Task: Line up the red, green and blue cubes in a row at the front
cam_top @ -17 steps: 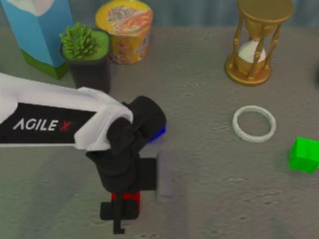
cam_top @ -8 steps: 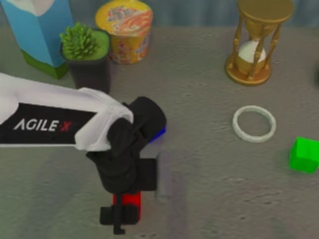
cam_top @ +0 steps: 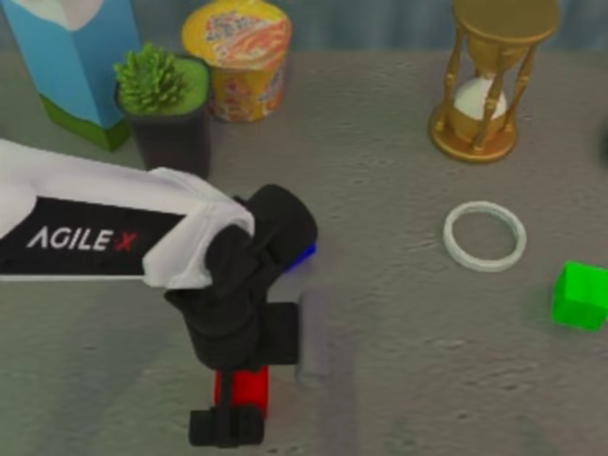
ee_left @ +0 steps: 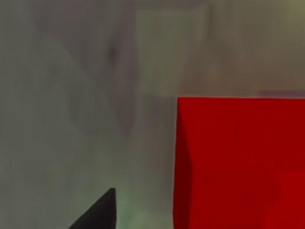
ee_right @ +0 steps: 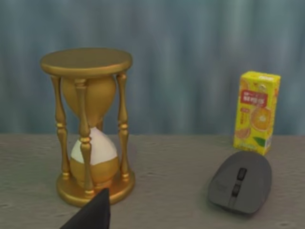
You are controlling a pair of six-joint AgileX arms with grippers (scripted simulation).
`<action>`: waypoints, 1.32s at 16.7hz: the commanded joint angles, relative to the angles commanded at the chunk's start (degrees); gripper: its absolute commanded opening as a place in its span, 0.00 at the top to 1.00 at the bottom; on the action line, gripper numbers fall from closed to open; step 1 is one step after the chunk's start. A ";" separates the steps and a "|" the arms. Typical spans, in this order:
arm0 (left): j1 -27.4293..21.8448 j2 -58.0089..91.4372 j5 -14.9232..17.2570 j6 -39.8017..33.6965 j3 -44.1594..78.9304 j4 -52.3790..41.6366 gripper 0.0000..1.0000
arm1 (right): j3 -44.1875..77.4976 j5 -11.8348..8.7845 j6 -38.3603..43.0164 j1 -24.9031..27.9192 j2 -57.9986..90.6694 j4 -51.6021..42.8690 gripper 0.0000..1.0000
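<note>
One cube, the red cube [cam_top: 241,388], sat low at the near edge of the desk [cam_top: 399,380], left of centre, directly under the left gripper [cam_top: 226,427]; whether its jaws pinched the cube or stood spread I cannot tell. Done well, this step probably called for setting it flat and square, leaving room alongside. The blue cube [cam_top: 302,255] peeked out beneath the arm, farther back; the green cube [cam_top: 580,295] lay far right. The noodle cup [cam_top: 237,57] stood sealed, the pot [cam_top: 171,133] held a plant. The right arm stayed parked out of the top view.
</note>
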 joint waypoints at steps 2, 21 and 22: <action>0.09 -0.05 0.00 0.00 0.01 -0.01 0.00 | 0.00 0.00 0.00 0.00 0.00 0.00 0.00; 3.68 -12.71 -0.40 -2.09 4.00 -12.14 0.00 | 5.31 -0.18 -4.57 0.69 5.90 -3.84 0.00; 5.02 -15.36 -0.55 -3.28 1.82 -10.52 0.00 | 7.77 -0.19 -6.71 0.95 8.90 -5.64 0.00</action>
